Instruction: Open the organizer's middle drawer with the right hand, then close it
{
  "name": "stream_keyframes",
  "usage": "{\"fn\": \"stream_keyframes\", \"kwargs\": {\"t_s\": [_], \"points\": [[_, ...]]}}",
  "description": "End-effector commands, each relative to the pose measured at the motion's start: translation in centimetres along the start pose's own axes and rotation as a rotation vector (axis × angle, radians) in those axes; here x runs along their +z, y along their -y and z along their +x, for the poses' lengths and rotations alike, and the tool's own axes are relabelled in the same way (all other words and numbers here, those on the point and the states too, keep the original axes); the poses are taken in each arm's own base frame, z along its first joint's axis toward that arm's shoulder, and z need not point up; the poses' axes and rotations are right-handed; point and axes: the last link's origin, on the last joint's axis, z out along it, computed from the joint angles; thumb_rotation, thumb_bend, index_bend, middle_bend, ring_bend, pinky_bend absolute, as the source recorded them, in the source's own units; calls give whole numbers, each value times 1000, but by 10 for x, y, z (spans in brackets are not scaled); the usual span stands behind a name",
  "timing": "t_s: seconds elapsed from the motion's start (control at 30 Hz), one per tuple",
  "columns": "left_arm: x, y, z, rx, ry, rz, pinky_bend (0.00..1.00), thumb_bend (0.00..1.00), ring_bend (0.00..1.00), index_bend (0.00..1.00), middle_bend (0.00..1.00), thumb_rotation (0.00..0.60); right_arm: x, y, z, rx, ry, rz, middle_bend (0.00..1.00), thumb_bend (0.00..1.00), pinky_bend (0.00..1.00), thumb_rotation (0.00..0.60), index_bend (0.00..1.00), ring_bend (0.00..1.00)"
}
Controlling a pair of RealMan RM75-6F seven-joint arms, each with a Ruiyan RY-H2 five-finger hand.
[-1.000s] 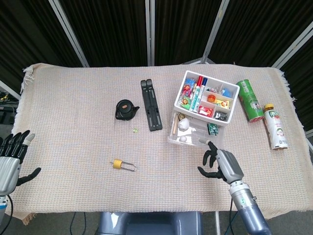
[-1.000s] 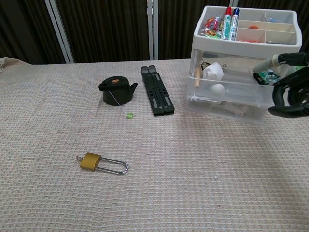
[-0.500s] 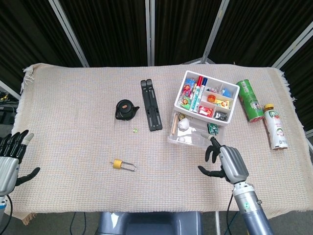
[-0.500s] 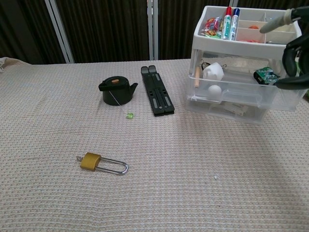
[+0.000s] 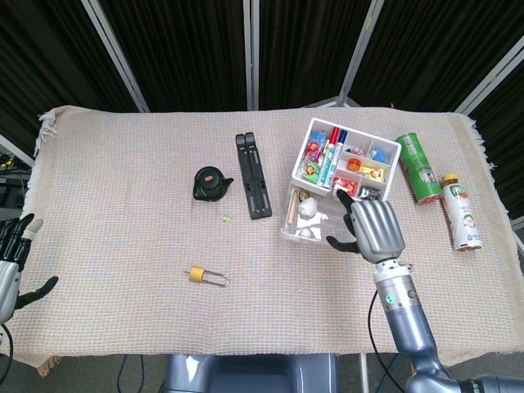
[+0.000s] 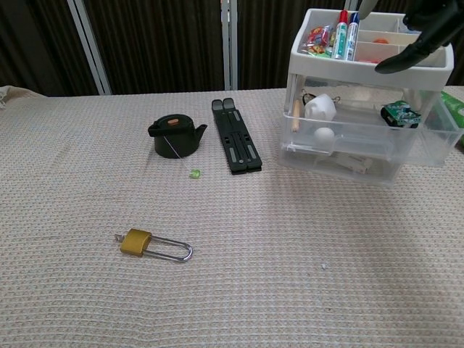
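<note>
The organizer [image 5: 345, 173] sits right of centre on the tabletop [image 5: 123, 246], its middle drawer [image 6: 370, 129] pulled out toward the lower edge of the frame. The right robot hand [image 5: 372, 229] hangs over the front of that open drawer, fingers spread and holding nothing; in the chest view its dark fingers [image 6: 406, 56] show at the upper right, level with the top tray. The left robot hand [image 5: 11, 266] lies at the far lower left, fingers apart, well away from everything.

The top tray holds markers [image 6: 346, 32] and small colourful items. The open drawer holds a white cup [image 6: 320, 107], a white ball [image 6: 327, 133] and a small green packet [image 6: 400, 113].
</note>
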Motion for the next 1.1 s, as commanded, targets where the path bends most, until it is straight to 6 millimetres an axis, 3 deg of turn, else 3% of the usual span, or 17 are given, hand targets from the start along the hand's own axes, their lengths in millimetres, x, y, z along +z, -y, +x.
{"fn": "stream_keyframes", "kwargs": {"t_s": [0.03, 0.43, 0.67, 1.1], "points": [[1, 1, 1, -2, -5, 4, 0, 198, 0, 0, 0, 600, 17, 10, -9, -44, 9, 12, 1000, 65, 676, 600, 412, 1000], [3, 3, -1, -9, 8, 7, 0, 198, 0, 0, 0, 600, 46, 25, -48, -73, 60, 16, 1000, 64, 676, 600, 471, 1000], [6, 5, -3, -15, 16, 11, 0, 198, 0, 0, 0, 600, 62, 26, -57, -136, 24, 36, 1000, 65, 676, 600, 488, 1000], [9, 5, -5, -24, 35, 8, 0, 199, 0, 0, 0, 600, 67, 22, -66, -199, 66, 58, 1000, 37, 676, 600, 494, 1000]]}}
